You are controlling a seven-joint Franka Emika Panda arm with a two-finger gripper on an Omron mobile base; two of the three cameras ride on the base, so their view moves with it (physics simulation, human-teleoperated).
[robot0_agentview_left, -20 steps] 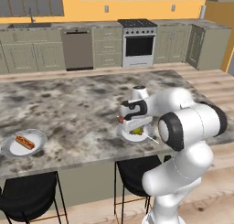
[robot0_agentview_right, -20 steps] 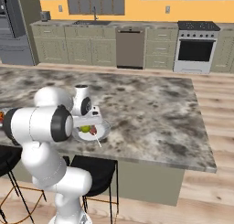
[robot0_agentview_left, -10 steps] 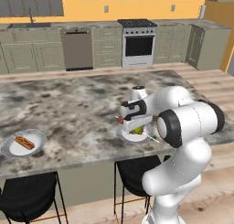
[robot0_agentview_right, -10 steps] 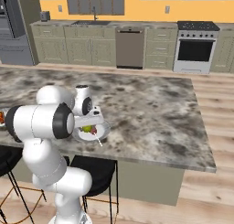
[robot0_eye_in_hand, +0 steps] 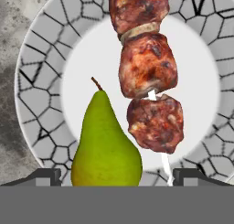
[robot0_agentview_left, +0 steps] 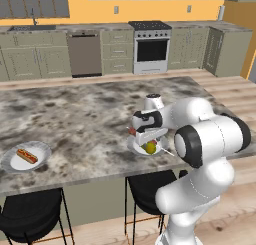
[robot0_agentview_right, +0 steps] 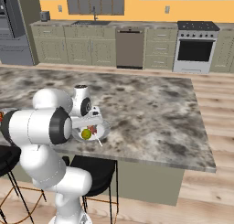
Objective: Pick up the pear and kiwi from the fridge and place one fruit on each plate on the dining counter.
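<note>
The pear (robot0_eye_in_hand: 106,143) lies on the plate (robot0_eye_in_hand: 39,104) near the front edge of the worktop (robot0_agentview_left: 75,114), just beside a skewer of reddish meat pieces (robot0_eye_in_hand: 146,72). In the hand view the fruit sits between the two finger tips of the end effector (robot0_eye_in_hand: 116,177), which stand wide apart at either side with a gap between them and the pear; the jaws are spread and have hold of nothing. From the left base view the end effector (robot0_agentview_left: 150,139) hangs directly over this plate, with the yellow-green fruit (robot0_agentview_left: 150,148) visible on it below.

Judged from this, one half of the task looks done: the pear rests on its plate and the grip is let go. The other plate (robot0_agentview_left: 11,161) sits toward the left part of the front edge of the worktop, well apart from the first, carrying a hot-dog-like item (robot0_agentview_left: 27,155) and no fruit. The kiwi does not appear on it, so that fruit is still to be fetched. The fridge (robot0_agentview_right: 11,31) stands at the far left of the right base view, beyond the worktop. What remains, as far as can be judged, is to lift clear of the pear, drive to the fridge, take the kiwi and bring it to the hot-dog plate.
</note>
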